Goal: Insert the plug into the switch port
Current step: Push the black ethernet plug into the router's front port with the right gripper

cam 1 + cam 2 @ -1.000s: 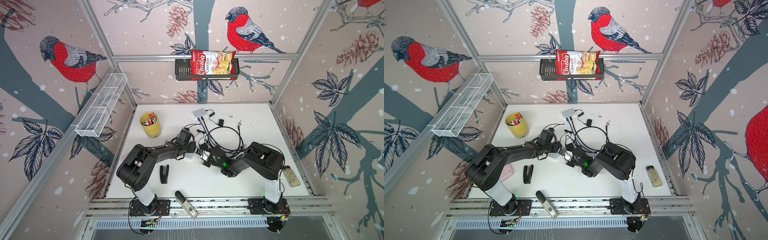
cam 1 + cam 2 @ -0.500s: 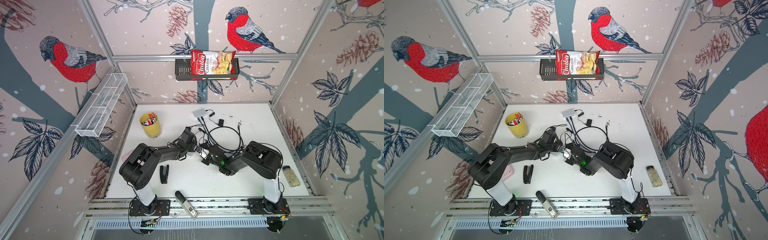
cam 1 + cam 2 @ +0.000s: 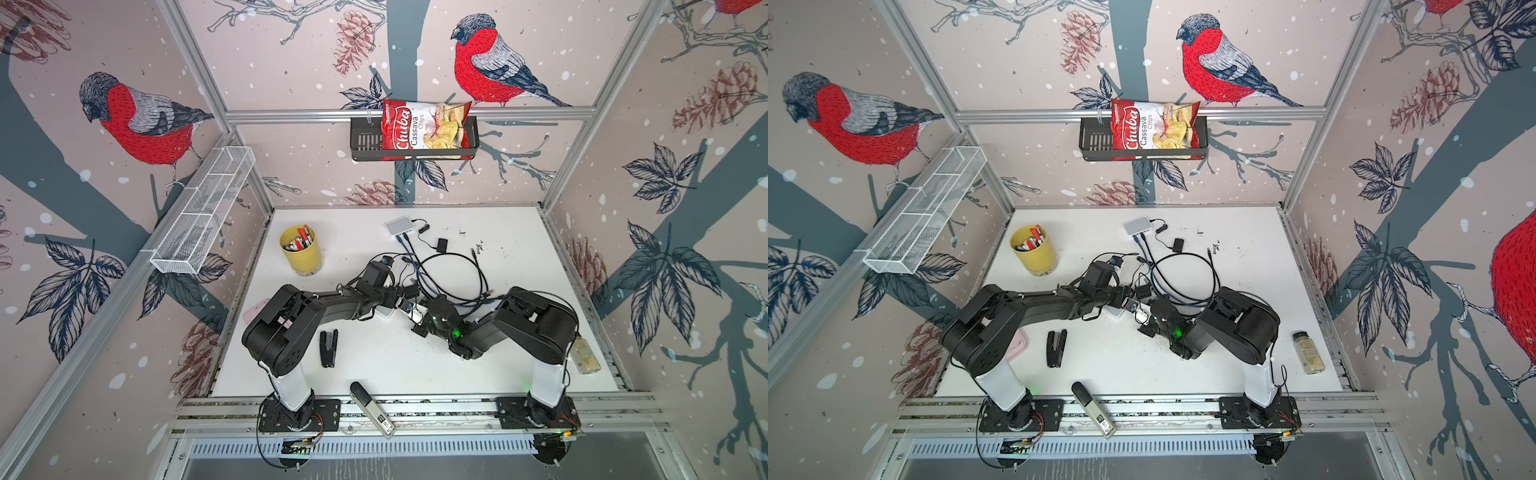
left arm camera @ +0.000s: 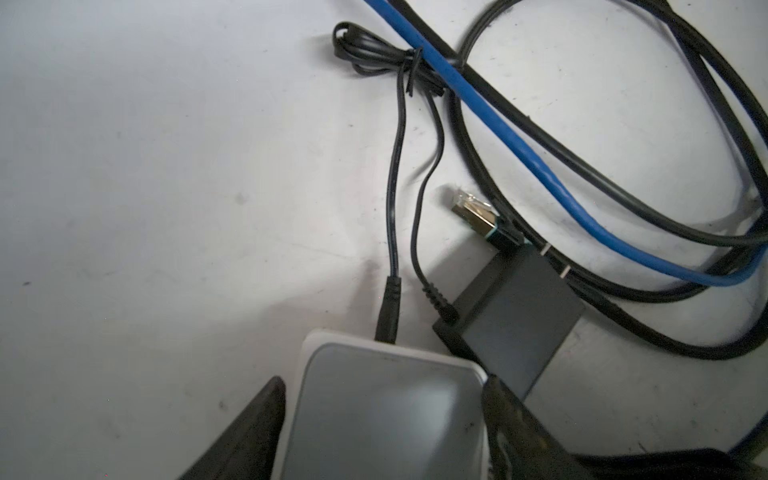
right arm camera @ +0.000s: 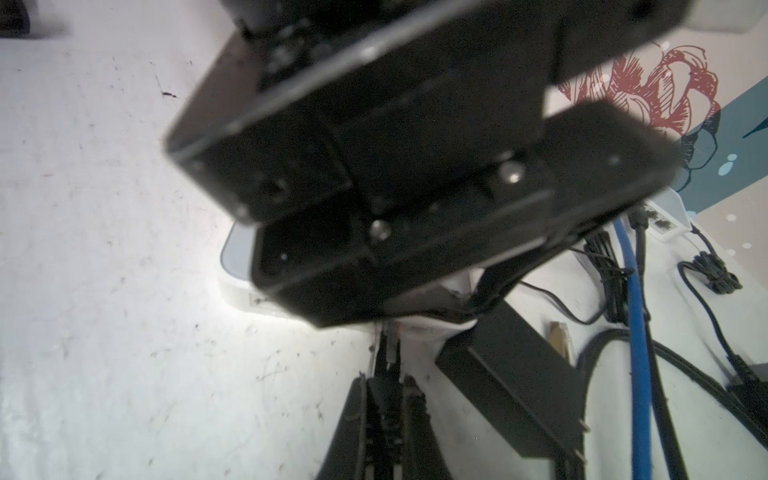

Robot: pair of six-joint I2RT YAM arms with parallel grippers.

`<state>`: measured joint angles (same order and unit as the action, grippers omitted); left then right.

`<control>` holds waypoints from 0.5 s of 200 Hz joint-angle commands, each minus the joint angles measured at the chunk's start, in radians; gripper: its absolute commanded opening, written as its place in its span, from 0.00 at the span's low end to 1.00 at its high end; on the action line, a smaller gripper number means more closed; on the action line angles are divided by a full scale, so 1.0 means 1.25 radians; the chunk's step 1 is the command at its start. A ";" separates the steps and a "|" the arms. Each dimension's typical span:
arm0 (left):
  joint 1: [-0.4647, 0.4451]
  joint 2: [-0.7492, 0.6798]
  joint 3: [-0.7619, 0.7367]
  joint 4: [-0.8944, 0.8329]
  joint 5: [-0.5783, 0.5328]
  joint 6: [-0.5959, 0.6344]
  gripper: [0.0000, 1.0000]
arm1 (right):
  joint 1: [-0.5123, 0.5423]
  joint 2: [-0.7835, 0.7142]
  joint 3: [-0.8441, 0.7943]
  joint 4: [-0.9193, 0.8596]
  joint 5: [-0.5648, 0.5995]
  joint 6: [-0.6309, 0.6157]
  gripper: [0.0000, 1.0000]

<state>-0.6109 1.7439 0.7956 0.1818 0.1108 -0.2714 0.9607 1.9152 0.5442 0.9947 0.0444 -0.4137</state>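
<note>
Stretching low and nearly flat over the table [image 3: 519, 257], the left arm [image 3: 332, 307] reaches to the middle. There the left gripper [image 4: 384, 382] stands wide astride the white switch [image 4: 382, 428], with a sliver of gap beside one finger. The right arm [image 3: 536, 324] bends sharply at its elbow and points inward to meet it. The right gripper [image 5: 388, 390] pinches the plug [image 5: 387, 345] tight, its tip up against the switch's side wall; seated or not, I cannot tell
</note>
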 commanded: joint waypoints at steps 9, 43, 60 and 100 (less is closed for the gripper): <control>-0.036 0.013 -0.025 -0.114 0.324 0.022 0.71 | 0.013 0.022 0.010 0.128 -0.161 -0.010 0.02; -0.052 0.018 -0.035 -0.111 0.337 0.030 0.70 | 0.013 0.041 0.030 0.164 -0.139 0.000 0.02; -0.056 0.030 -0.030 -0.118 0.340 0.031 0.70 | 0.013 0.042 0.039 0.169 -0.128 0.001 0.02; -0.063 0.032 -0.033 -0.108 0.346 0.014 0.69 | 0.013 0.053 0.060 0.183 -0.111 0.016 0.02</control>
<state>-0.6315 1.7603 0.7734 0.2611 0.0895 -0.2173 0.9615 1.9686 0.5713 1.0557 0.0544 -0.3908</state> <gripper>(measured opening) 0.692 0.123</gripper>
